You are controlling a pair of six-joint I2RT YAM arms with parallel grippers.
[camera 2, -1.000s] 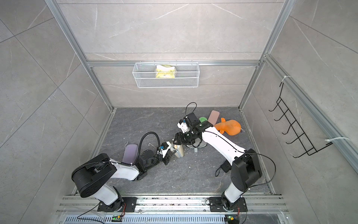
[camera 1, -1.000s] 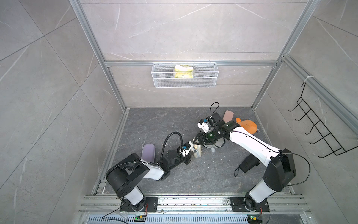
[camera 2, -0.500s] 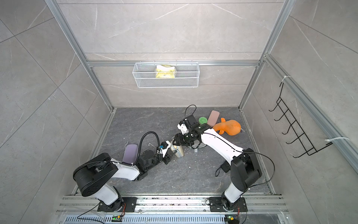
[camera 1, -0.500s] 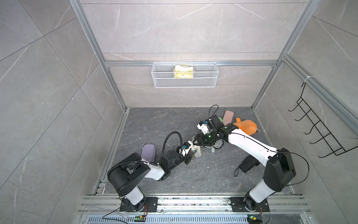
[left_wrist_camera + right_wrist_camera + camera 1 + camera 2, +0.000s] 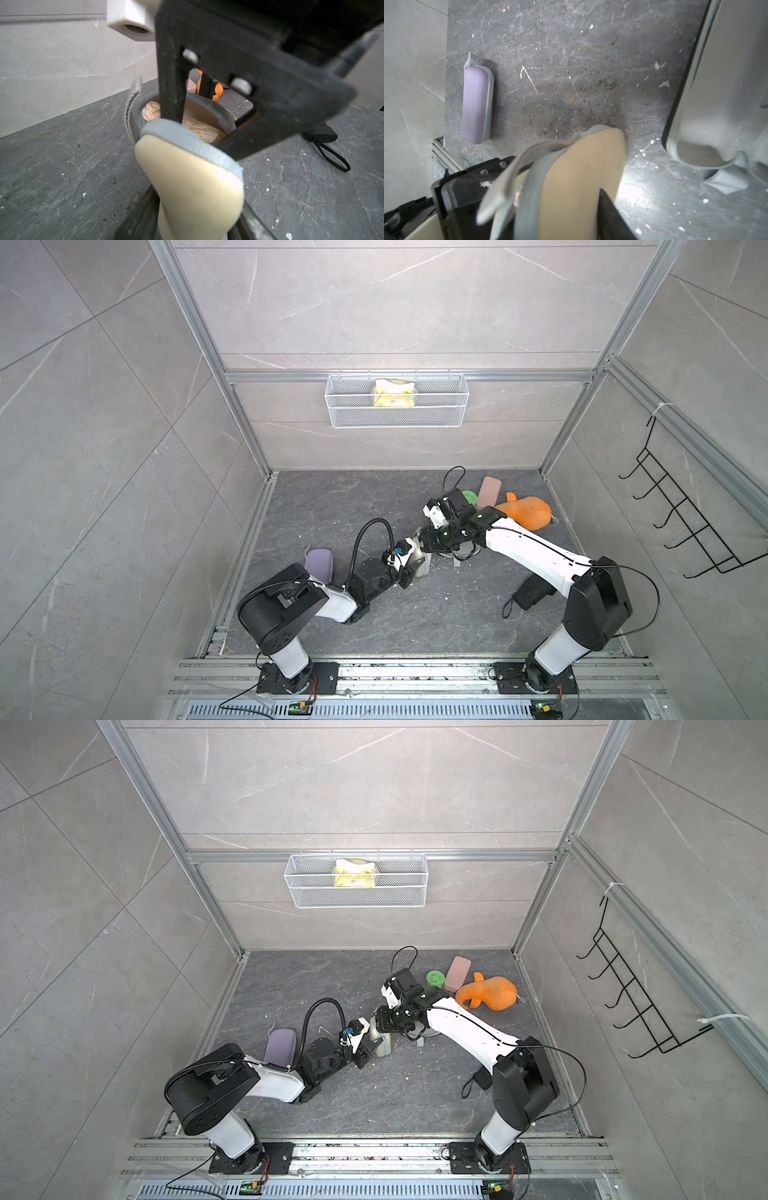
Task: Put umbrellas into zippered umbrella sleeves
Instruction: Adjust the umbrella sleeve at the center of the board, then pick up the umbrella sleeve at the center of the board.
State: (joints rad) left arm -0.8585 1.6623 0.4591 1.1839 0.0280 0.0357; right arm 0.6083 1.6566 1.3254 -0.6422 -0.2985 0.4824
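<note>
Left wrist view: cream sleeve (image 5: 187, 187), clamped in left jaws, is pointed lengthwise at right jaws straddling its rim, grip unclear.

No text, label, brand or number can be read anywhere.

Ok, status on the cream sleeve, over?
Left tool flanks cream sleeve, grip unclear. Right tool straddles its open rim, one finger inside. Cream umbrella inside, unzipped. Open black sleeve beside, not blocking.
</note>
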